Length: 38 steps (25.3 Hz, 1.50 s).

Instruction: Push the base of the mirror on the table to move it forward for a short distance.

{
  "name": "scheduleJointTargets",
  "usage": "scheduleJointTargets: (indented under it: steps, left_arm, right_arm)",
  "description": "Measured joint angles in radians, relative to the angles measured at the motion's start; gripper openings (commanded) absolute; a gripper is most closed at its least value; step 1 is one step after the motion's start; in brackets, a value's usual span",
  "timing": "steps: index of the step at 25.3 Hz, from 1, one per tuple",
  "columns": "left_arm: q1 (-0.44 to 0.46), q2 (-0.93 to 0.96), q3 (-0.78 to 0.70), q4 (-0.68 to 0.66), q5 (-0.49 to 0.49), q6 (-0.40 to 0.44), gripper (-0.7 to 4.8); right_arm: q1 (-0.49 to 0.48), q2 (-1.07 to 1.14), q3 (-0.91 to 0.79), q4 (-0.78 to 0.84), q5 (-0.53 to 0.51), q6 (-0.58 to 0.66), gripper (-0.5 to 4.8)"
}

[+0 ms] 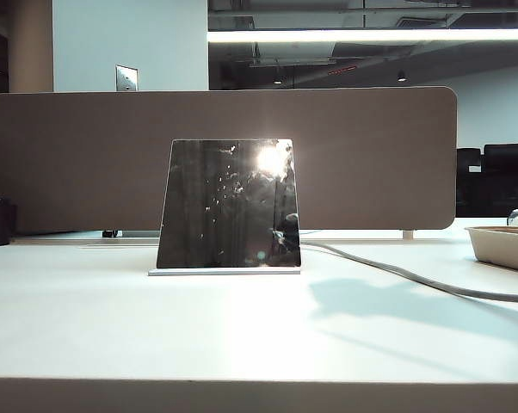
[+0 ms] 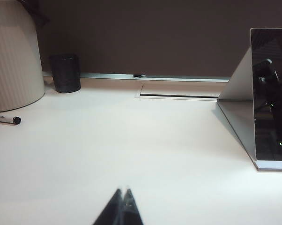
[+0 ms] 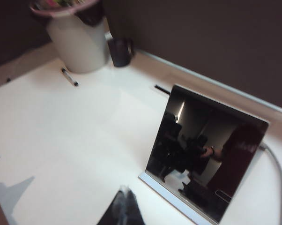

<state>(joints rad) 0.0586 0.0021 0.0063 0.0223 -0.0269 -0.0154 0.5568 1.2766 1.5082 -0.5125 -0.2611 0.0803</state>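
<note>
A beige partition board (image 1: 87, 155) backs the white table (image 1: 113, 327). The mirror (image 1: 229, 205) stands upright mid-table on its thin white base (image 1: 225, 272), a grey cable (image 1: 414, 280) trailing off beside it. The left gripper (image 2: 122, 192) hovers over bare tabletop, fingertips pressed together, well apart from the mirror. The right gripper (image 3: 124, 191), likewise closed and empty, hangs near the base's front edge.

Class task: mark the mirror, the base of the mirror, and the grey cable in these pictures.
mirror (image 1: 229, 206), exterior view, middle of the dark glass panel.
base of the mirror (image 1: 225, 272), exterior view, front edge of the thin white slab.
grey cable (image 1: 414, 280), exterior view, mid-run across the tabletop, right of the mirror.
</note>
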Motion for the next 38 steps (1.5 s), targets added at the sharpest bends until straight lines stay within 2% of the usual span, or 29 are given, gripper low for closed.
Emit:
scheduleJointTargets:
  steps: [5, 15, 24, 30, 38]
  left_arm:
    - [0.0, 0.0, 0.0, 0.0, 0.0, 0.0, -0.01]
    - [-0.045, 0.0, 0.0, 0.0, 0.001, 0.0, -0.01]
    - [-0.045, 0.0, 0.0, 0.0, 0.001, 0.0, -0.01]
    - [-0.045, 0.0, 0.0, 0.0, 0.001, 0.0, -0.01]
    - [-0.045, 0.0, 0.0, 0.0, 0.001, 0.0, -0.01]
  right_arm:
    - [0.0, -0.195, -0.15, 0.0, 0.094, 0.0, -0.05]
    - [0.0, -0.581, -0.525, 0.147, 0.313, 0.0, -0.05]
    - [0.0, -0.876, -0.863, 0.259, 0.378, 0.004, -0.05]
    - [-0.001, -1.004, -0.976, 0.404, 0.463, 0.004, -0.05]
    - [-0.002, -1.017, -1.02, 0.423, 0.575, -0.001, -0.05]
